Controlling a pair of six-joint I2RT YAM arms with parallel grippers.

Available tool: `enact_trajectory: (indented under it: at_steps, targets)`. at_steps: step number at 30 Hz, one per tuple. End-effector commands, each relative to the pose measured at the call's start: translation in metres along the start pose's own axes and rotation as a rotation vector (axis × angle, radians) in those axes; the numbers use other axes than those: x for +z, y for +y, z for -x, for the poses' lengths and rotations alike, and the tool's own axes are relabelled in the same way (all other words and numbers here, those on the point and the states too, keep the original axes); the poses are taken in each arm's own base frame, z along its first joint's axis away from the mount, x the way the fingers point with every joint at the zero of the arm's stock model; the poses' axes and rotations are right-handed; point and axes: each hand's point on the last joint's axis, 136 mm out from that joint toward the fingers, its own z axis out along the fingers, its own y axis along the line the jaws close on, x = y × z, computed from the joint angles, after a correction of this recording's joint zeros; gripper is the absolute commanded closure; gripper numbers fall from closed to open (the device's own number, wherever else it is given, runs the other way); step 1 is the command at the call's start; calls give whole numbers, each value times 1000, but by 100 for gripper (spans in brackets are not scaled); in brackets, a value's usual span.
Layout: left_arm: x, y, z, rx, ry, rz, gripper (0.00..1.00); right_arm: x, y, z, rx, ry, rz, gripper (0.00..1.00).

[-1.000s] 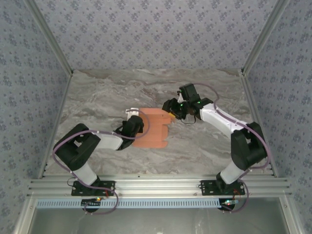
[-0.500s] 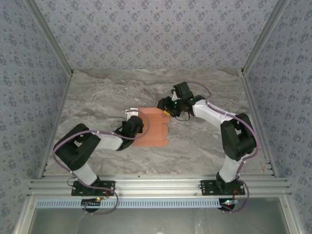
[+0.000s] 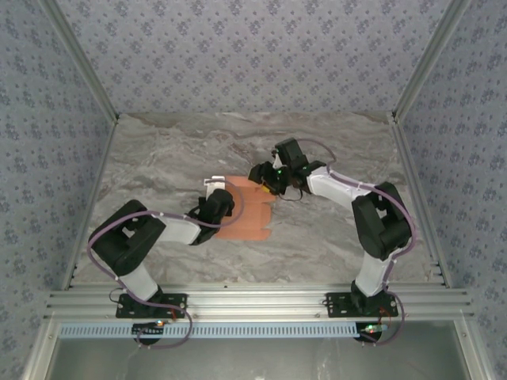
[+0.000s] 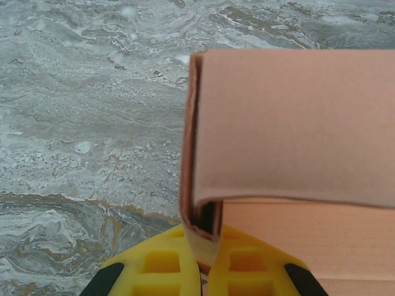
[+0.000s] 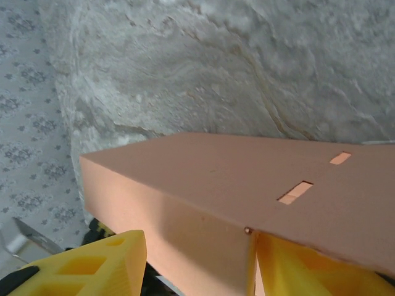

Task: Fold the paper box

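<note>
On the surface [image 3: 158,158], the paper box's [image 3: 247,212] right flap has been carried leftward by the right pincer [image 3: 261,176], whose grip cannot be told. The left edge is clenched in the left pincer [image 4: 205,271], so the fold is judged advanced.

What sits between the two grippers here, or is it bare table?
The paper box spans that stretch, as the top view shows: the left gripper pinches its left edge and the right gripper meets its far right corner.

Bright, even overhead light, soft shadows; the paper box [image 4: 296,123] blurs slightly close up.
</note>
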Motion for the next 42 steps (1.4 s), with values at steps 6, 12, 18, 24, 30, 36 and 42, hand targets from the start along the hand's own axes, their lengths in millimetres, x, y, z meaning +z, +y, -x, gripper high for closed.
enact_trajectory:
  at_steps: [6,12,18,24,30,36,42]
  targets:
    - [-17,-9,23,-44,4,-53,100,-57,-15,-6,-46,-67,-48,46]
    - [-27,-11,40,-156,13,-107,100,-74,-40,-20,-95,-165,-96,45]
    - [-40,-18,54,-211,20,-166,100,-83,-36,-12,-80,-308,49,40]
    - [-41,-19,48,-242,48,-177,100,-89,-16,-5,-13,-328,140,45]
    - [-39,-18,46,-250,58,-170,100,-95,-4,-3,42,-380,198,45]
    - [-37,-23,45,-255,69,-187,100,-101,3,4,5,-420,204,50]
    - [-36,-27,44,-269,79,-202,100,-93,11,6,-48,-422,238,49]
